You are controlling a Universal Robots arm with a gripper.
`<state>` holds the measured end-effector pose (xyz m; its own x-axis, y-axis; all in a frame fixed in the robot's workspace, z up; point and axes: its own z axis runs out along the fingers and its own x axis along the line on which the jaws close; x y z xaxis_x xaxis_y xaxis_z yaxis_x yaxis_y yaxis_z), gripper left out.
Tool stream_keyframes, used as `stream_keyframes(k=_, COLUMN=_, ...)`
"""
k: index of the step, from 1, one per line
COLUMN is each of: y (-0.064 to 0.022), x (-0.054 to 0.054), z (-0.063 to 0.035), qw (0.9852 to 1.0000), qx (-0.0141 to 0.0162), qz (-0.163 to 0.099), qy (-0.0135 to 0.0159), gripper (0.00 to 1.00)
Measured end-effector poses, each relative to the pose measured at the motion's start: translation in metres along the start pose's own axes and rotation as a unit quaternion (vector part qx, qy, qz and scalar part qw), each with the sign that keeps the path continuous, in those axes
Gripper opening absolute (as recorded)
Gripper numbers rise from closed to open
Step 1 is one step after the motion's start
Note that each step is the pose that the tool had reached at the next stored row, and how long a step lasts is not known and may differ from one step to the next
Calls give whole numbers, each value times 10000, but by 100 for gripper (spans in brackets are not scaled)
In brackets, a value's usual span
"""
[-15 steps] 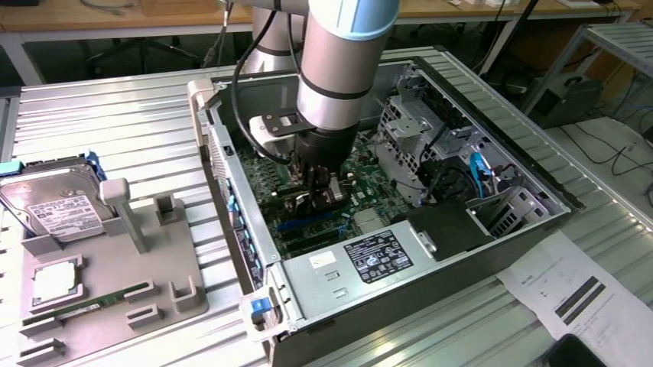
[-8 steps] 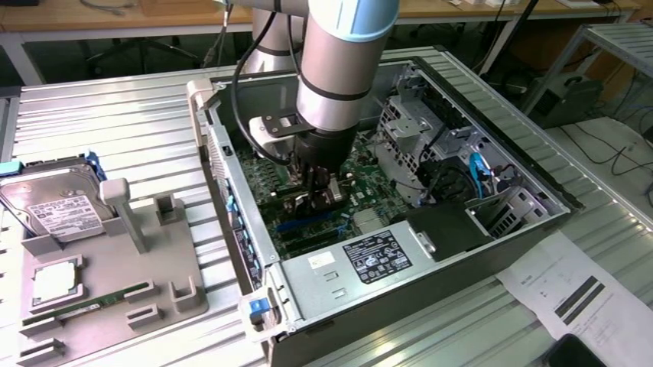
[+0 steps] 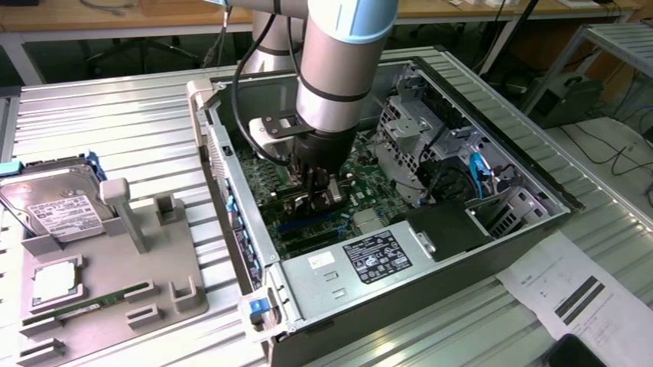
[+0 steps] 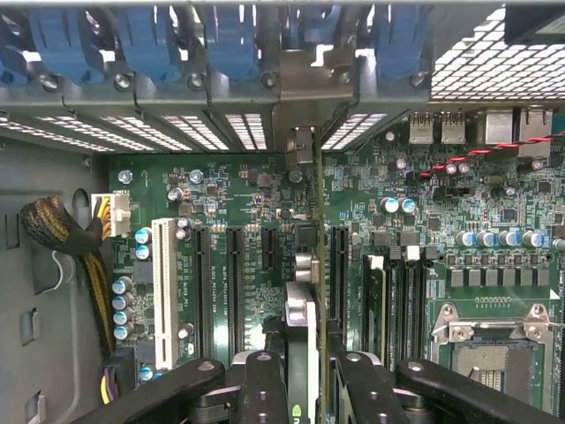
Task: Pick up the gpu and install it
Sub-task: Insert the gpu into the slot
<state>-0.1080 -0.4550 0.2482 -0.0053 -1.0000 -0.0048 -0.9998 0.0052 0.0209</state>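
- the gpu (image 4: 303, 322) stands on edge inside the open computer case (image 3: 232, 200), over the green motherboard (image 4: 265, 212), among the long black expansion slots (image 4: 237, 283); whether it is seated in a slot i cannot tell.
- its far end reaches the metal rear wall of the case, just below the row of blue latches (image 4: 146, 40).
- the tool (image 4: 309, 393) is clamped on the gpu, one dark finger (image 4: 263, 389) on each side of the card.
- the empty cpu socket (image 4: 485, 353) lies near the card.
- outside the case, at the exterior view's left, a grey holder (image 3: 112, 283) on the slatted bench (image 3: 122, 107) carries a silver hard drive (image 3: 56, 202) and a green ram stick (image 3: 87, 307).
- a printed sheet (image 3: 571, 290) lies at the exterior view's right.
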Motion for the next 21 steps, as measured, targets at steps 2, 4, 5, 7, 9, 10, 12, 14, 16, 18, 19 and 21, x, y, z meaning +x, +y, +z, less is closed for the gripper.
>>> stream_keyframes(k=2, y=0, x=0, z=0, qw=10000, qx=-3, qz=0, qy=0, gripper=27)
stream_keyframes(k=4, y=0, x=-1, z=-2, qw=10000, qx=-3, qz=0, qy=-1, gripper=27)
stream_keyframes(k=5, y=0, x=-2, z=-12, qw=10000, qx=-2, qz=0, qy=-6, gripper=27)
stream_keyframes(k=7, y=-1, x=-2, z=-28, qw=10000, qx=-3, qz=1, qy=-8, gripper=27)
stream_keyframes(k=9, y=0, x=-1, z=-39, qw=10000, qx=-10, qz=1, qy=0, gripper=27)
stream_keyframes(k=10, y=0, x=-1, z=-41, qw=10000, qx=-10, qz=1, qy=-2, gripper=27)
stream_keyframes(k=12, y=0, x=-1, z=-42, qw=10000, qx=-11, qz=1, qy=-3, gripper=27)
stream_keyframes(k=14, y=1, x=-1, z=-43, qw=10000, qx=-11, qz=1, qy=-1, gripper=27)
stream_keyframes(k=16, y=1, x=0, z=-54, qw=10000, qx=-16, qz=1, qy=1, gripper=27)
stream_keyframes(k=18, y=0, x=-1, z=-57, qw=10000, qx=-21, qz=1, qy=-1, gripper=27)
stream_keyframes(k=19, y=0, x=-1, z=-57, qw=10000, qx=-21, qz=1, qy=-1, gripper=27)
stream_keyframes(k=21, y=1, x=-1, z=-57, qw=10000, qx=-21, qz=1, qy=-2, gripper=27)
